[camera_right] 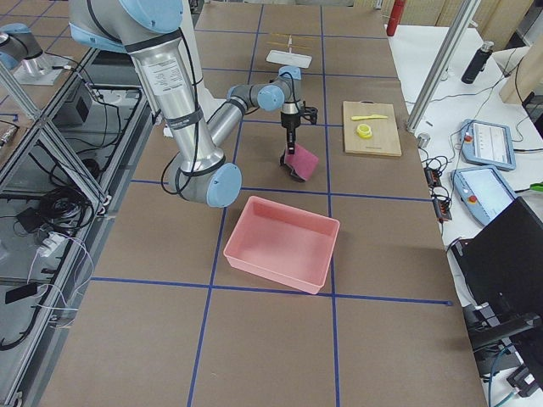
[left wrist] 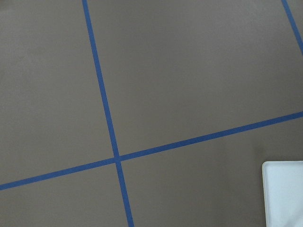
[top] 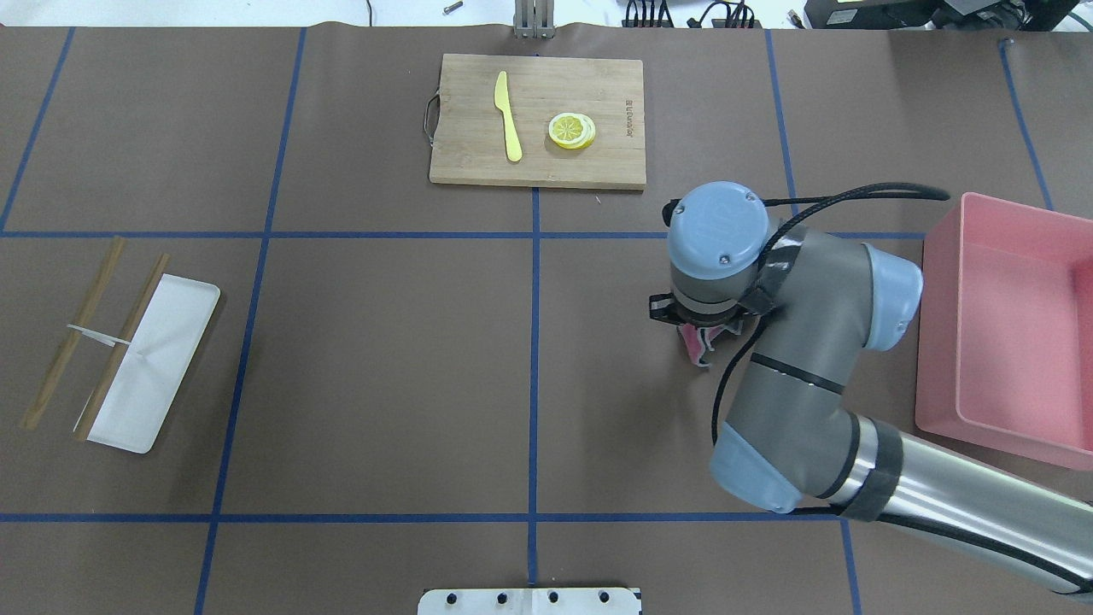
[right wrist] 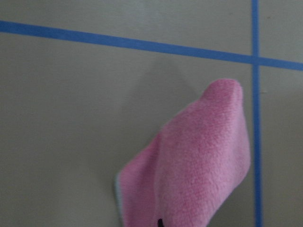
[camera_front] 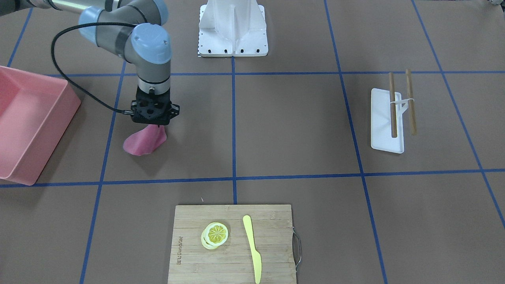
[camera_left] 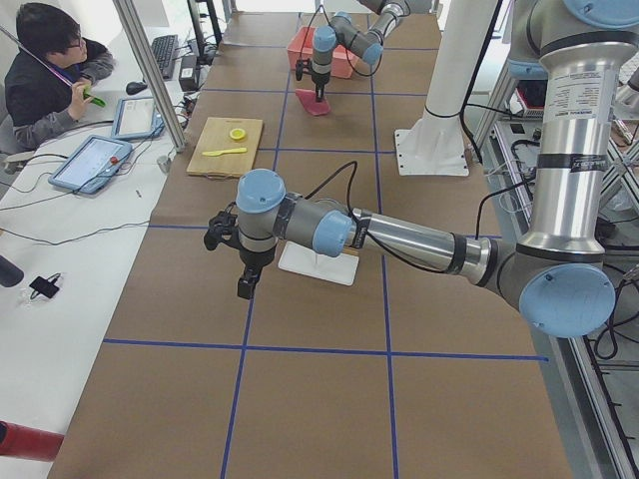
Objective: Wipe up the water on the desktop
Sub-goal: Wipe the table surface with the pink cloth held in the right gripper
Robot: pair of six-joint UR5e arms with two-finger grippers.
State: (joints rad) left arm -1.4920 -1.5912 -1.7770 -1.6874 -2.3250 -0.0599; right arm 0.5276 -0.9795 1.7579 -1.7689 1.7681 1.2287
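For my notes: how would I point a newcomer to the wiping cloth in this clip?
Start from the brown taped desktop and find the big pink bin at the robot's right end. Just beside it, the right gripper pinches a small pink cloth that hangs below it. It is the only soft, crumpled item; the bin is similarly pink but rigid and box-shaped.

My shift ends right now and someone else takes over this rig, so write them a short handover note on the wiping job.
Right gripper: shut on the pink cloth, which hangs down to about the desktop, beside the pink bin.
Left gripper: hovers above the desktop near the white tray; I cannot tell whether it is open or shut.
Done: cloth is in hand.
Left: no water shows in any view, so check the desktop by eye before wiping on.
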